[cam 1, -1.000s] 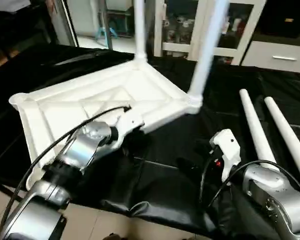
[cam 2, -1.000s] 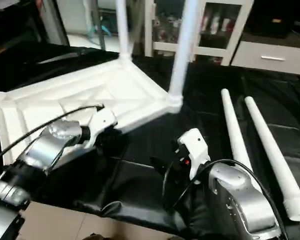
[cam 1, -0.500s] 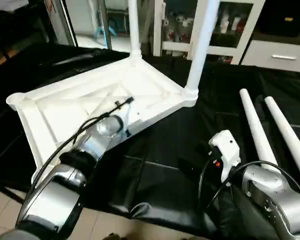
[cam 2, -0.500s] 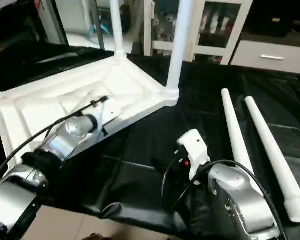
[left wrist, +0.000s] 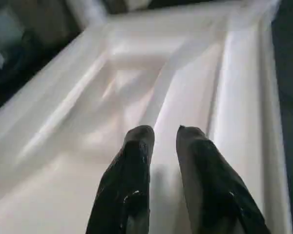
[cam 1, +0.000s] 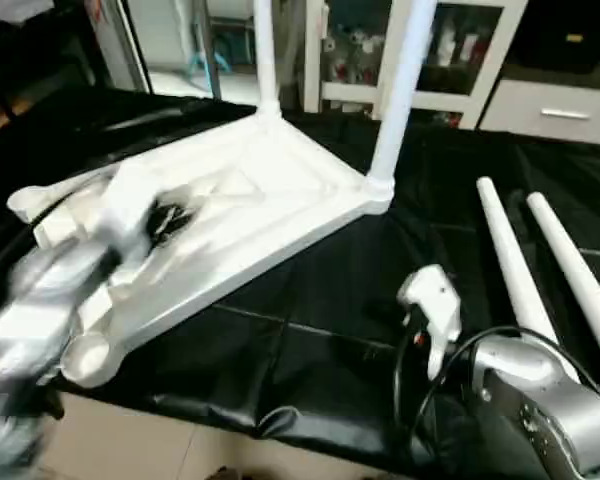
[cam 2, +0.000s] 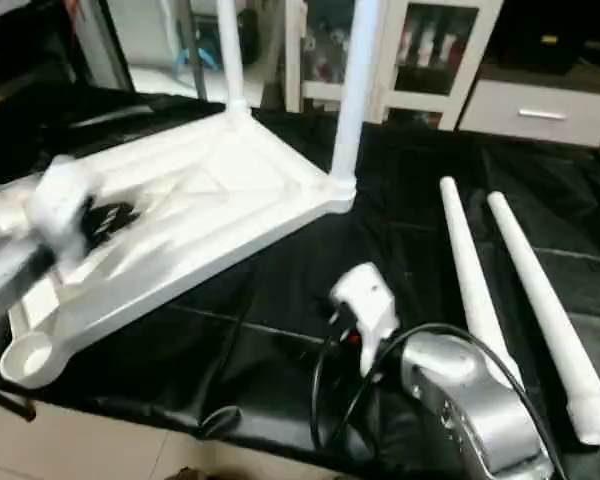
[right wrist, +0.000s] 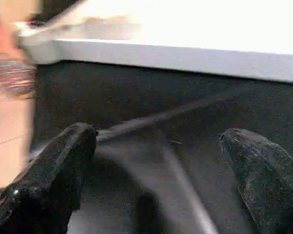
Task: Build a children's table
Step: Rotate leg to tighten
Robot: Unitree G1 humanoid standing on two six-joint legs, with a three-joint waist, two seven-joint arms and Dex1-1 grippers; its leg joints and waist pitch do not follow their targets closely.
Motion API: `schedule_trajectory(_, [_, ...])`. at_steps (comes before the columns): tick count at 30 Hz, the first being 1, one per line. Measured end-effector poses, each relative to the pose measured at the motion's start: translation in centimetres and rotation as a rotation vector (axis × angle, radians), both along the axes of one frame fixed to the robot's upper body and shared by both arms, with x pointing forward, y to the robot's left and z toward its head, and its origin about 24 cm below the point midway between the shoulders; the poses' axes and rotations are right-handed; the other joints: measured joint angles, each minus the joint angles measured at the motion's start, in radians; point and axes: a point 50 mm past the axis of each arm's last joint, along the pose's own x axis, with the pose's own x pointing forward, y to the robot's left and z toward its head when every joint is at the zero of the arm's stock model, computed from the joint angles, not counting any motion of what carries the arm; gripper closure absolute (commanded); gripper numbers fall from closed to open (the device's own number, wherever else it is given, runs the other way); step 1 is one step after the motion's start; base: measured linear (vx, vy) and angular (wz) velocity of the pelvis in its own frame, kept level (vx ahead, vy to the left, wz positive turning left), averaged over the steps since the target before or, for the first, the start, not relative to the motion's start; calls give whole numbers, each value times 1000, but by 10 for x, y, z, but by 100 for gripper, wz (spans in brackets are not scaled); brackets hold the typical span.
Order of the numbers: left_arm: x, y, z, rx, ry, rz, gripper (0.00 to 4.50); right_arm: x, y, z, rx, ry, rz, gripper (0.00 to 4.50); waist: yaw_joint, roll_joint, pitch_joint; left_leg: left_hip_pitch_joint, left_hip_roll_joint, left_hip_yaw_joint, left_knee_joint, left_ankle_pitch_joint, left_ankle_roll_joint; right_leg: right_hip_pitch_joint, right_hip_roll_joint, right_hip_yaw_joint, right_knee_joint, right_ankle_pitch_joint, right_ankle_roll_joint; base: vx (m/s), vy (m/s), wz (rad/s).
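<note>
- Children's table (cam 1: 270, 190) lies upside down on the black desk (cam 1: 310, 320) — two legs upright, two loose legs (cam 1: 510, 265) alongside.
- Left gripper (left wrist: 163, 134) fingers nearly together, empty, above the ribs.
- Right gripper (right wrist: 156, 141) fingers wide apart.
- No readable writing.

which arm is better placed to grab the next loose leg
Right, I'd judge: the right pincer stands open above the black cover, nearer the two loose legs lying on the robot's right. The left pincer hangs over the tabletop underside.

Black table cover (cam 1: 310, 330); white cabinet (cam 1: 460, 40) behind.
</note>
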Motion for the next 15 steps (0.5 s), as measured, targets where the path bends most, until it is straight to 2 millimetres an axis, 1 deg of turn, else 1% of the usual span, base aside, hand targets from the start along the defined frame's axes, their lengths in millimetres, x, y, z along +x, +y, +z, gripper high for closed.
schedule_trajectory(1, [-4,7,1,6,1,13,340,0,1,1,4,-2,13,0,5,-1,-1,0,0,0,0,0,0,1,0,1,0,-1,1,0,0,0])
schedule_trajectory(2, [-11,19,3,19,5,40,340,1,3,4,6,-11,30,0,7,-1,-1,2,-1,0,0,0,0,2,0,2,0,-2,4,0,0,0])
schedule_trajectory(3, [-17,29,5,25,6,66,340,1,4,6,5,-19,37,0,7,-2,-1,2,-1,0,0,0,0,2,0,2,0,-3,5,0,0,0])
schedule_trajectory(5, [-21,38,9,21,-4,93,340,1,2,7,-4,-22,38,0,17,-3,-2,3,-1,0,0,0,0,3,0,2,0,-3,5,0,0,0])
schedule_trajectory(6, [-27,44,10,24,7,102,340,2,3,8,-2,-27,42,0,17,-3,-2,3,-1,0,0,0,0,3,0,3,0,-3,5,0,0,0])
schedule_trajectory(8, [-40,63,8,45,40,155,340,2,3,8,-5,-29,44,0,16,-4,-3,4,-1,0,0,0,0,3,0,2,1,-3,5,0,0,0])
schedule_trajectory(9, [-50,79,7,67,69,209,340,2,2,8,-9,-27,49,0,12,-5,-3,5,0,0,0,0,0,3,1,2,1,-3,6,0,0,0])
schedule_trajectory(10, [-56,91,7,78,85,252,340,2,0,8,-19,-26,49,0,10,-5,-3,5,0,-2,0,0,0,3,2,2,1,-3,6,0,0,0])
schedule_trajectory(12, [-64,105,6,126,116,286,340,2,-1,8,-23,-25,53,0,11,-6,-4,6,0,-2,-1,0,0,3,2,3,1,-4,6,0,0,0])
schedule_trajectory(14, [-70,113,3,152,146,315,340,2,-1,8,-24,-26,55,0,18,-6,-4,6,-1,-2,-1,0,0,3,2,3,1,-4,7,0,0,0])
schedule_trajectory(15, [-74,116,0,171,170,327,340,2,-1,9,-25,-28,56,0,18,-7,-4,6,-1,-2,-1,0,0,3,2,3,1,-4,7,0,0,0])
